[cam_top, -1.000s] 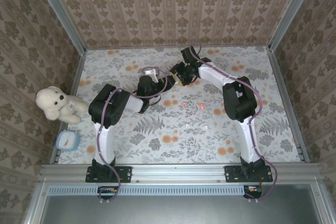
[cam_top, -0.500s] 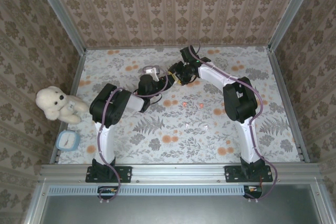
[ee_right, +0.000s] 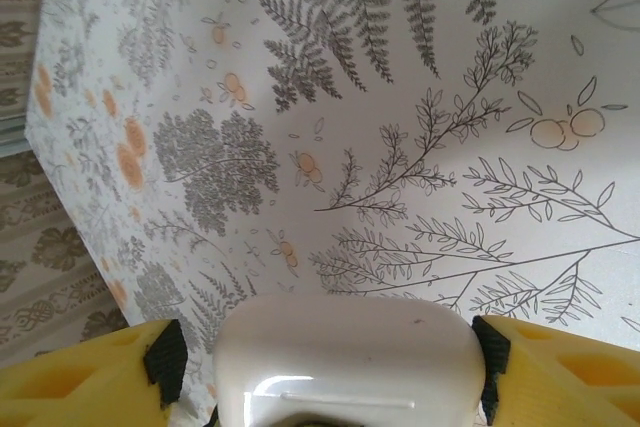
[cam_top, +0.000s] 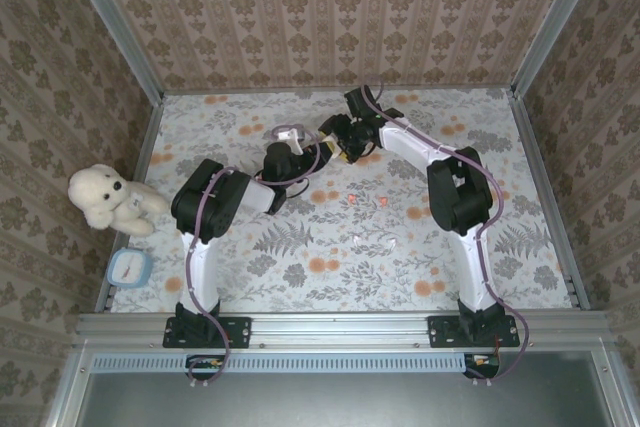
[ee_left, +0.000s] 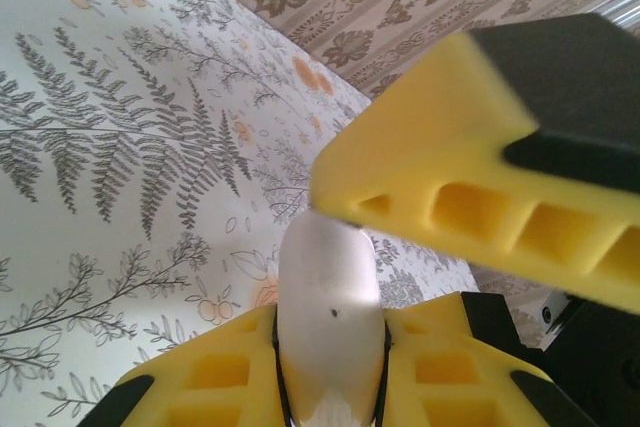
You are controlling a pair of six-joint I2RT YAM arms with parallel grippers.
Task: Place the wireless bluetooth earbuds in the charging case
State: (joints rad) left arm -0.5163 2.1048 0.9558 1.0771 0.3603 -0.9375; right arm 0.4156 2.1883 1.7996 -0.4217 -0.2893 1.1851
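My left gripper (cam_top: 291, 145) is shut on a white charging case (ee_left: 328, 287), which stands up between its yellow fingers (ee_left: 215, 372). A yellow finger of the other arm (ee_left: 450, 167) touches the case's top. My right gripper (cam_top: 339, 142) is opening around a white charging case (ee_right: 350, 347), held above the floral cloth. Both are at the same case. Two red-orange earbuds (cam_top: 353, 197) (cam_top: 385, 203) lie on the cloth nearer the arms. Two white earbuds (cam_top: 357, 239) (cam_top: 393, 243) lie a little closer still.
A white teddy bear (cam_top: 107, 198) sits at the left edge, with a pale blue case (cam_top: 130, 267) on the ledge below it. Patterned walls (cam_top: 330, 17) enclose the table (cam_top: 500, 267) on three sides.
Both grippers stay close together at the far middle, but the left has closed on the case and the right is opening. The right arm has shifted very slightly. The earbuds have not moved.
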